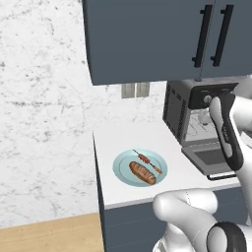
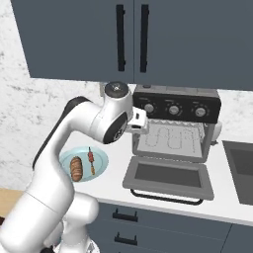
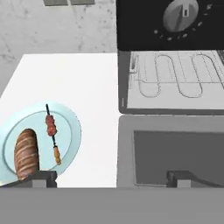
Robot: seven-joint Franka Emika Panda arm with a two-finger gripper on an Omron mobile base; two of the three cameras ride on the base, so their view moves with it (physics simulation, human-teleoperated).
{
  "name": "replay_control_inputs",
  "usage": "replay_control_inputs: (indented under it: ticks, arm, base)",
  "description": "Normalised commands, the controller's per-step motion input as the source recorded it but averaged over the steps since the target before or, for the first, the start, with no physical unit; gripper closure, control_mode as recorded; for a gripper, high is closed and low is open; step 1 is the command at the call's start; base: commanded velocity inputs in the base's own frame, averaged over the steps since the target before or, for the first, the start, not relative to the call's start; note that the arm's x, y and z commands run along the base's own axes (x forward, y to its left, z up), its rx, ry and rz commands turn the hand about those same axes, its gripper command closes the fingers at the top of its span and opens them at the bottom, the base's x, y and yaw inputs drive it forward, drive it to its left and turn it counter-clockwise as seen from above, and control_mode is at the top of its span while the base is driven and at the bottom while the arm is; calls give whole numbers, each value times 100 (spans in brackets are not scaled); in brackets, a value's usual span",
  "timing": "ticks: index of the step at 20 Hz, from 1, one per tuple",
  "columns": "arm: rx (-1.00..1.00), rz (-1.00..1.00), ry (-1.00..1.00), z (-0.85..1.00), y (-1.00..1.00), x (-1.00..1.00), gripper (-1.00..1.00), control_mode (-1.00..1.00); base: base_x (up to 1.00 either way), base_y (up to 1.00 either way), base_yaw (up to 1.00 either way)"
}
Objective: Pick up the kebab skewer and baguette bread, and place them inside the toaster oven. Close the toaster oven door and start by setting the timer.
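I see skewer [image 3: 53,133] and bread [image 3: 26,153] side by side, not touching, on a pale blue plate [image 3: 72,127] left of the oven [image 2: 175,126] on the worktop [image 1: 130,135] — staged, I judge, for picking one at a time. Door [image 2: 168,177] lies dropped flat, rack [image 3: 170,81] bare, ready for loading. Jaws [image 3: 109,177] stand wide open, empty, above plate and door. No readable writing; knob [image 3: 183,15] marks only ticks.
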Motion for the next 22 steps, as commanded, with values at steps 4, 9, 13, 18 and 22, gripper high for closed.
replay_control_inputs:
  ticks: [4, 9, 13, 18, 22]
  arm:
    - [0, 0, -20, -53, -86, 40, -100, -100]
    - [5, -1, -23, -41, -80, 36, -100, -100]
    - [7, -1, -14, -13, -68, 31, -100, -100]
    - [8, 0, -7, -1, -59, 30, -100, -100]
    - [1, 0, -5, -4, -24, 45, -100, -100]
  base:
    - [0, 0, 0]
    - [0, 0, 0]
    - [0, 0, 0]
    - [0, 0, 0]
    - [0, 0, 0]
